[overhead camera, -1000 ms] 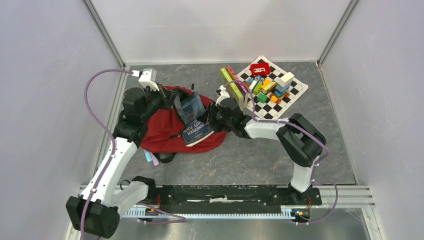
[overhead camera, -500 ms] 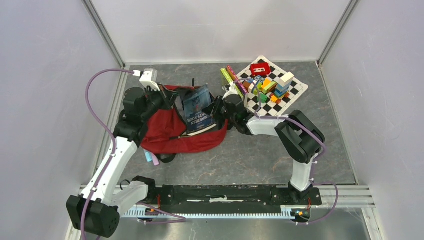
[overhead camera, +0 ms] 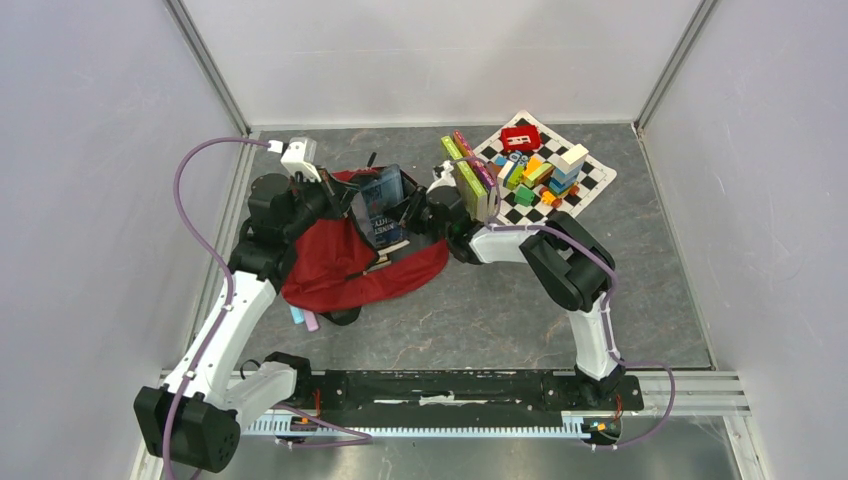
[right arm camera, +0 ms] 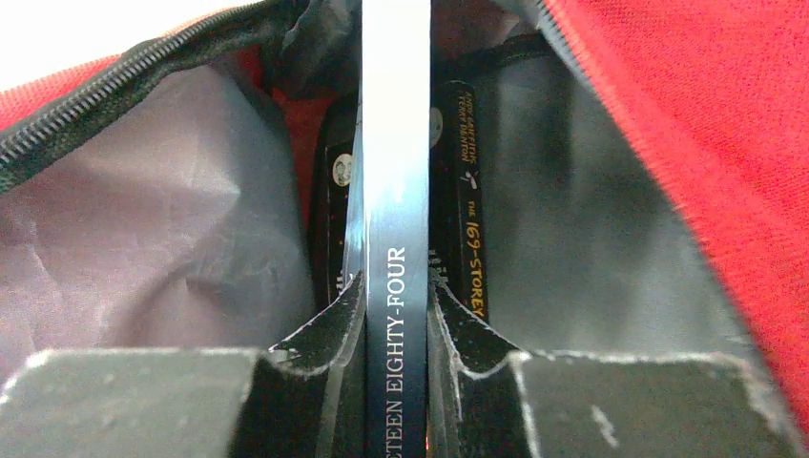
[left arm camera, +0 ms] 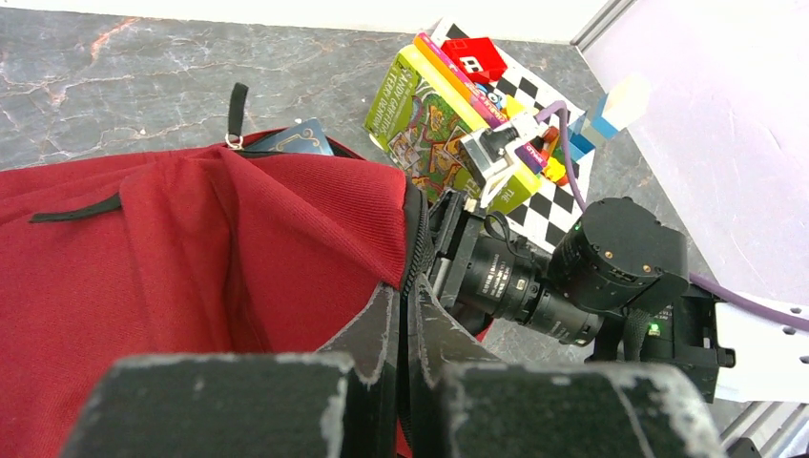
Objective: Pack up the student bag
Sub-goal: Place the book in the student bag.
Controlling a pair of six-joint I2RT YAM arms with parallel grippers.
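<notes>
The student bag (overhead camera: 335, 265) lies on the desk (overhead camera: 500, 310) and looks floppy, so I'd grab the zipper rim. The left fingers (left arm camera: 367, 334) pinch that rim tight, and the right fingers (right arm camera: 324, 329) clamp a blue book (right arm camera: 396, 191) in its mouth.

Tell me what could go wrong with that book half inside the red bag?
The blue book, pinched in the right gripper, could jam against the black book already in the student bag. The left gripper holds only the bag's rim; if fabric slips, the opening may sag shut. The right arm could knock the green books beside it.
</notes>
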